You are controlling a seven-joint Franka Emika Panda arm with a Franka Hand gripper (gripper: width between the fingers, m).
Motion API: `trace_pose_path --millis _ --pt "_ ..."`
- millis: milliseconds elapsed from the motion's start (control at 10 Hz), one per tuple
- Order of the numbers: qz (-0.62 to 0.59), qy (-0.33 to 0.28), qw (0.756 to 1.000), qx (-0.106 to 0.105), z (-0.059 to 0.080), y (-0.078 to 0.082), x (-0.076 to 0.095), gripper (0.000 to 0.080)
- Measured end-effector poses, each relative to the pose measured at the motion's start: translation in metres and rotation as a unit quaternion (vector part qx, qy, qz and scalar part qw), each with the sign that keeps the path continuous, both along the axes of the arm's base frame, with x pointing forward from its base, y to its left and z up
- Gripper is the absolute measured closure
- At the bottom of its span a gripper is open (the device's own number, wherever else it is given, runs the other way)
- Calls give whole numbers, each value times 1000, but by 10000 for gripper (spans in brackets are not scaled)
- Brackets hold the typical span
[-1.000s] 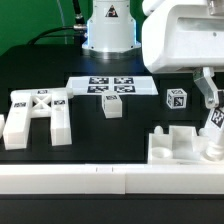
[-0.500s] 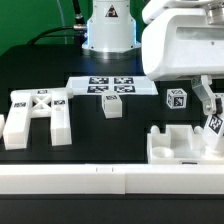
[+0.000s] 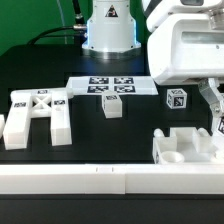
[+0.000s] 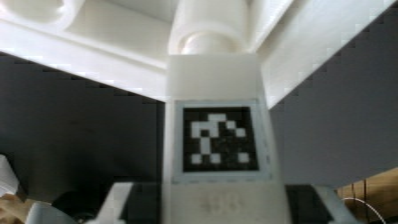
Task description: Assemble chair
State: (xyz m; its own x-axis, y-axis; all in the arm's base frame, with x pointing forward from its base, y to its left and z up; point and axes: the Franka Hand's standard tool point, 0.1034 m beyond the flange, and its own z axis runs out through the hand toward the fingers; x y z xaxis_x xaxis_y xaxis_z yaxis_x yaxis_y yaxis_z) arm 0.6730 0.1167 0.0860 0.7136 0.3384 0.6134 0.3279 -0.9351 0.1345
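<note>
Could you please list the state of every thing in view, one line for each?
claw: shut on the leg
leg: held, round tip near the seat block
seat block: lying free, not held
H-shaped piece: lying flat, untouched
marker board: flat
small block: loose, near the marker board
tagged cube: loose, untouched

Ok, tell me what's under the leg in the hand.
The seat block lies beneath the leg, with the leg's round tip pointing at it. Whether that tip sits in a socket cannot be seen, because the leg itself covers the spot.
</note>
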Motion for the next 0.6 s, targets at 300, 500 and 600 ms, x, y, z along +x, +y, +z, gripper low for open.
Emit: trace_pose_path --millis 300,500,600 --pt "5 -2 1000 -4 0 0 0 397" --pt "8 -2 1000 -6 0 0 0 173" --pt "9 -2 1000 -7 -1 0 0 156"
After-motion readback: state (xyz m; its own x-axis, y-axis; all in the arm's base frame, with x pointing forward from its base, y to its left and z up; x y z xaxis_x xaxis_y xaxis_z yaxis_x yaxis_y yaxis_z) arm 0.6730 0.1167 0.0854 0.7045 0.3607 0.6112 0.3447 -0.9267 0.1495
